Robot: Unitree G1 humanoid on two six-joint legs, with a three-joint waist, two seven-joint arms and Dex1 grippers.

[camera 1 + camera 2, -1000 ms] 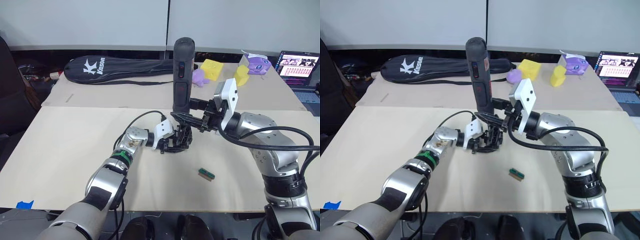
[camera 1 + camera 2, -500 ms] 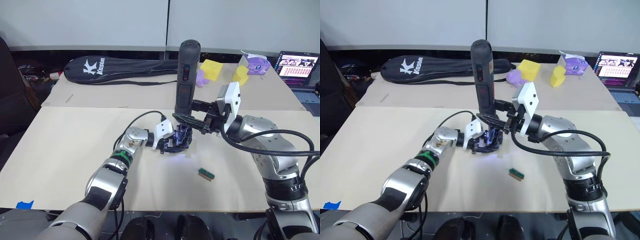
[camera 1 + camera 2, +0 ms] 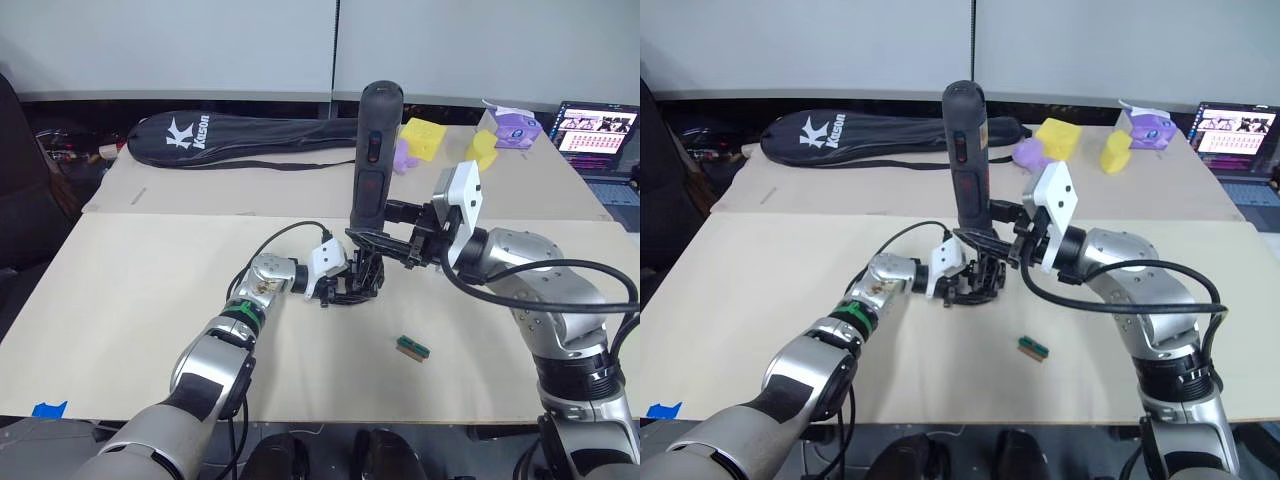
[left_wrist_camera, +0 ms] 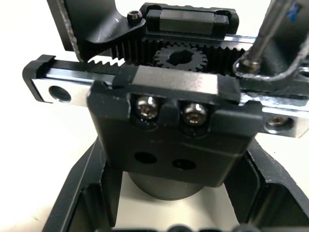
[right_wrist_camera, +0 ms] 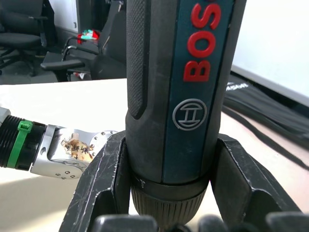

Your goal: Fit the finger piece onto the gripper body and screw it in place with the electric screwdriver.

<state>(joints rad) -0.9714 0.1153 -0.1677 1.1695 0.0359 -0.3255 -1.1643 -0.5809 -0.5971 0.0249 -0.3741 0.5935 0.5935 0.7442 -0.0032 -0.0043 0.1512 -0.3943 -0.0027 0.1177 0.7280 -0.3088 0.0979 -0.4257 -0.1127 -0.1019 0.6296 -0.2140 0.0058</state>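
Both my claws meet near the middle of the table (image 3: 120, 290). From my left eye, my right claw (image 3: 385, 235) is clamped on the lower end of the electric screwdriver (image 3: 372, 150), which stands nearly upright, its top leaning slightly toward one o'clock. My left claw (image 3: 342, 282) is closed around the gripper body (image 3: 362, 280), which sits on the tabletop directly under the screwdriver. A small green block (image 3: 412, 349) lies at about five o'clock from the body, well apart. Toward twelve o'clock on the far table lie a long black bag (image 3: 240, 132), yellow blocks (image 3: 424, 137) and purple shapes (image 3: 515, 128), with a laptop (image 3: 598, 135) at two o'clock.

My right eye shows the same arrangement: screwdriver above the body, both claws gripping.

Through my left wrist, the gripper body fills most of the view, pinched between my fingers (image 4: 82, 203); I see a toothed rack, a gear and two silver screws side by side. The screwdriver's metal bit (image 4: 263, 41) comes down onto a screw near the body's upper corner.

Through my right wrist, my fingers (image 5: 101, 188) press on either side of the screwdriver's barrel, just above its collar. I cannot pick out the finger piece with certainty.
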